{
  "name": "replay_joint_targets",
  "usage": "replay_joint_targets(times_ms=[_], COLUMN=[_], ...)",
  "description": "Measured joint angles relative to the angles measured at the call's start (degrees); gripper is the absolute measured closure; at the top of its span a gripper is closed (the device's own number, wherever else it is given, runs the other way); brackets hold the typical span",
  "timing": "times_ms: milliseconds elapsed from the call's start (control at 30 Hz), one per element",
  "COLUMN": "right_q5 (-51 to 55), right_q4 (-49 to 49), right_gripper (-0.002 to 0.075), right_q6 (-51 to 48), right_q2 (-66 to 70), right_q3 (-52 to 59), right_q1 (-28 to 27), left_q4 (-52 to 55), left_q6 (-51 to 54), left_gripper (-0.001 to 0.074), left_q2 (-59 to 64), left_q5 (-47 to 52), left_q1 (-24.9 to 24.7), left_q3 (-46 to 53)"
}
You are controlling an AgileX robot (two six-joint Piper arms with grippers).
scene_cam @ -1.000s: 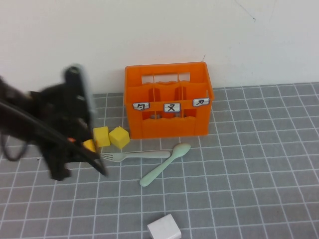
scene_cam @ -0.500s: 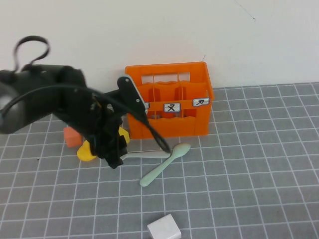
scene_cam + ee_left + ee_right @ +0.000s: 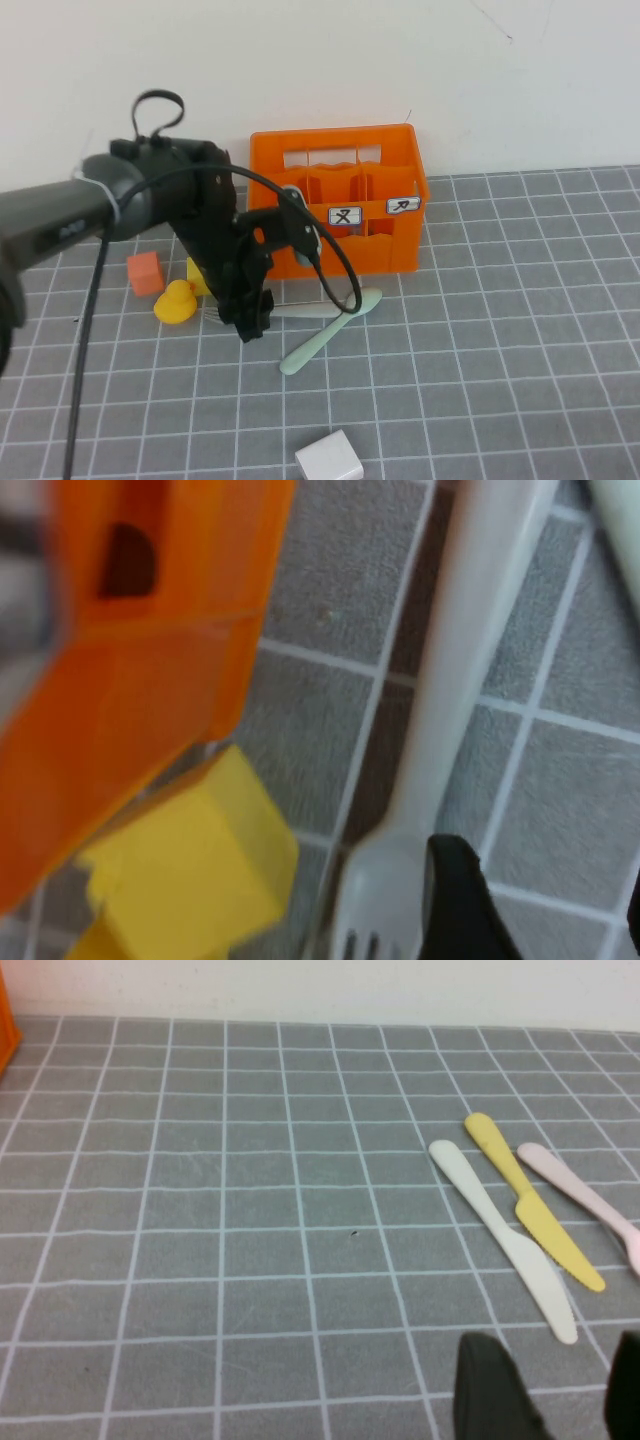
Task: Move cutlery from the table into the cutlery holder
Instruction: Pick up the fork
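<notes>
The off-white fork (image 3: 305, 311) lies on the grey gridded table (image 3: 480, 350) in front of the orange cutlery holder (image 3: 340, 200). The mint-green spoon (image 3: 330, 330) lies slanted just beside it. My left gripper (image 3: 250, 322) is low over the fork's tined end. In the left wrist view the fork (image 3: 470, 680) runs past one black fingertip (image 3: 455, 900). The left gripper (image 3: 545, 920) is open, with bare table between the fingers and the fork outside them. My right gripper (image 3: 555, 1390) is open and empty over the table, out of the high view.
A yellow duck (image 3: 175, 302), an orange cube (image 3: 145, 272) and a yellow cube (image 3: 200, 275) sit left of the crate. A white box (image 3: 328, 460) lies near the front edge. White (image 3: 505, 1225), yellow (image 3: 530, 1205) and pink (image 3: 585, 1200) knives lie ahead of the right gripper.
My left arm has swung in from the left and its gripper has come down at the fork's tined end. The fork and spoon have not moved.
</notes>
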Motion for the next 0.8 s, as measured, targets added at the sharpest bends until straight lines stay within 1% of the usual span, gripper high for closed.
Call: replay_joint_targets(times_ms=[200,433,733,800], right_q5=[0.0,0.0,0.0,0.0], right_q4=[0.0,-0.1,-0.1,-0.1], right_gripper=[0.047,0.047,0.047,0.047], right_q6=[0.0,0.0,0.0,0.0], right_q2=[0.0,0.0,0.0,0.0], right_q3=[0.0,0.0,0.0,0.0], right_q1=[0.0,0.0,0.0,0.0], left_q4=[0.0,-0.2,-3.7,-4.1], left_q6=[4.7,6.1,6.6,6.7], left_gripper=[0.0402,0.0402,0.0402,0.0412], left_q2=[3.9,5.3,6.5,6.7], left_q5=[-2.8,-7.6,-8.0,-7.3], left_q1=[0.0,0.0,0.0,0.0], left_q3=[-0.5,-0.6,-0.8,-1.0])
